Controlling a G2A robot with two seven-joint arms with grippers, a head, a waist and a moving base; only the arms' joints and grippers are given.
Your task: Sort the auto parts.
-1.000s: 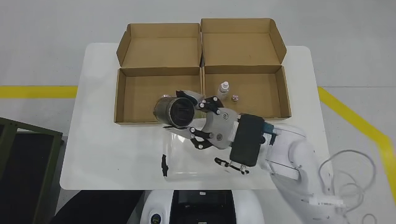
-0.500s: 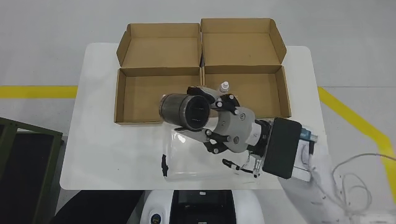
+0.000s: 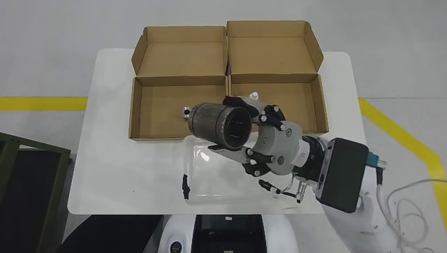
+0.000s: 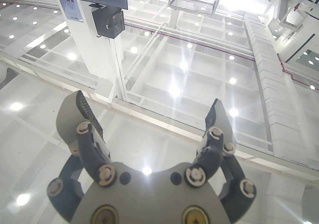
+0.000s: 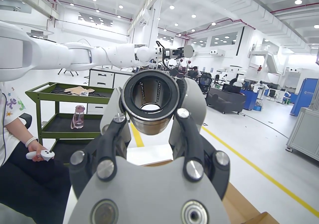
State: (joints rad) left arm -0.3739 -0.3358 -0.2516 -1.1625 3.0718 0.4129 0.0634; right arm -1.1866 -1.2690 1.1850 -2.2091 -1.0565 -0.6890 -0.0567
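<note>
- My right end effector (image 5: 154, 102) grips a metal sleeve (image 3: 211, 121) by its sides, high over the near wall of the left box (image 3: 155, 110), clearing the cardboard.
- My left end effector (image 4: 147, 108), wide open and empty, points upward, out of the way.

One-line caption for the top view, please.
Right gripper holds a metal cylinder above the table, beside the open left box and right box.

The cylinder (image 5: 151, 102) is brushed grey metal with a dull sheen, black and matt round its mouth. The two boxes (image 3: 167, 110) at the table's (image 3: 112, 155) twelve o'clock are matt brown cardboard; the table is smooth white.
</note>
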